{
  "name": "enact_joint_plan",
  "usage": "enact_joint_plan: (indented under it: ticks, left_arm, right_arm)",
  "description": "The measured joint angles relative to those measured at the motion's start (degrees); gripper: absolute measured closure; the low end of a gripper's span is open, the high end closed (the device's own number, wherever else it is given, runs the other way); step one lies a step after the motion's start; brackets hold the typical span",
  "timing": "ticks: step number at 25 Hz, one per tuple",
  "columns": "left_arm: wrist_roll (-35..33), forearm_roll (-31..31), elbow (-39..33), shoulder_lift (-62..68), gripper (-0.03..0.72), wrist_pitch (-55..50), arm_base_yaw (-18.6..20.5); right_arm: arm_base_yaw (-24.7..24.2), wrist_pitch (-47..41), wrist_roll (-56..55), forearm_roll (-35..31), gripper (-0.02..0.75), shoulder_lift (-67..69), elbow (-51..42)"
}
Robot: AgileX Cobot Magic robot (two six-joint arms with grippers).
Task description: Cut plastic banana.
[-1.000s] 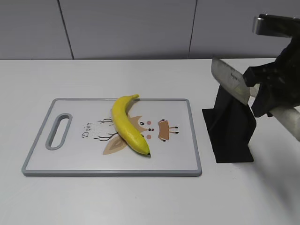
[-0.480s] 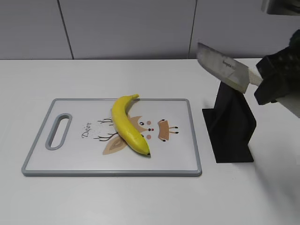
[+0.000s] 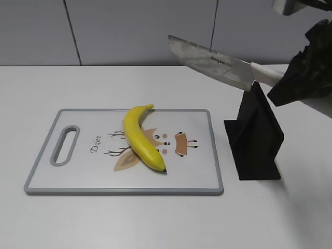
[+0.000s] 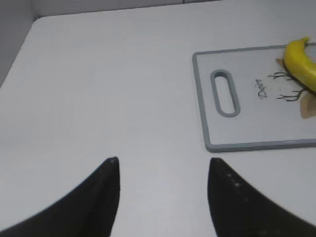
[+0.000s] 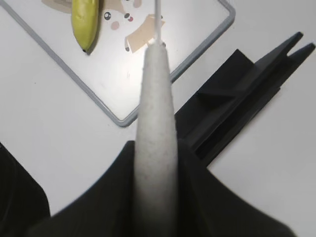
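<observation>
The yellow plastic banana (image 3: 141, 139) lies whole on the grey-rimmed cutting board (image 3: 212, 155), stem toward the back; it also shows in the left wrist view (image 4: 302, 61) and in the right wrist view (image 5: 84, 20). My right gripper (image 3: 290, 85) is shut on the pale handle of a cleaver knife (image 3: 210, 61), held in the air above the black knife stand (image 3: 255, 142), blade pointing left. The handle (image 5: 156, 123) sits between the jaws in the right wrist view. My left gripper (image 4: 163, 163) is open and empty above bare table, left of the board.
The cutting board (image 4: 247, 145) has a handle slot (image 3: 65, 144) at its left end and a deer drawing under the banana. The black stand (image 5: 237, 103) is right of the board. A grey wall runs behind the white table.
My right gripper has lifted the knife out of the stand and swung the blade up and to the left. The banana and board have not moved.
</observation>
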State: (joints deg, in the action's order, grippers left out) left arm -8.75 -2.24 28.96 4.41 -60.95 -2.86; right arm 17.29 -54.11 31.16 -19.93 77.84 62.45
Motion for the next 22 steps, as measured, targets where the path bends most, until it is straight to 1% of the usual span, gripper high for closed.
enact_joint_plan:
  ticks: [3,7,12,18,22]
  left_arm:
    - [-4.2,-3.6,1.2,5.0,0.136,5.5,-0.3]
    - [-9.5,-8.4,2.3,12.3,0.136,14.7,-1.8]
    - [-15.4,-9.4,5.3,23.5,0.136,20.9,-4.3]
    - [-23.7,-10.0,13.4,39.0,0.143,24.0,-7.0]
    - [-30.0,-11.9,20.6,48.6,0.144,24.1,-7.7]
  right_arm:
    - [0.0,0.5,4.6,-0.2,0.563,0.0,0.8]
    - [0.0,0.0,6.3,-0.2,0.563,1.9,3.7]
    - [0.0,-2.3,9.6,-0.2,0.565,6.7,9.0]
    - [0.0,-4.2,14.0,-0.4,0.565,12.9,15.1]
    - [0.0,-7.3,18.7,-1.6,0.565,17.3,18.5]
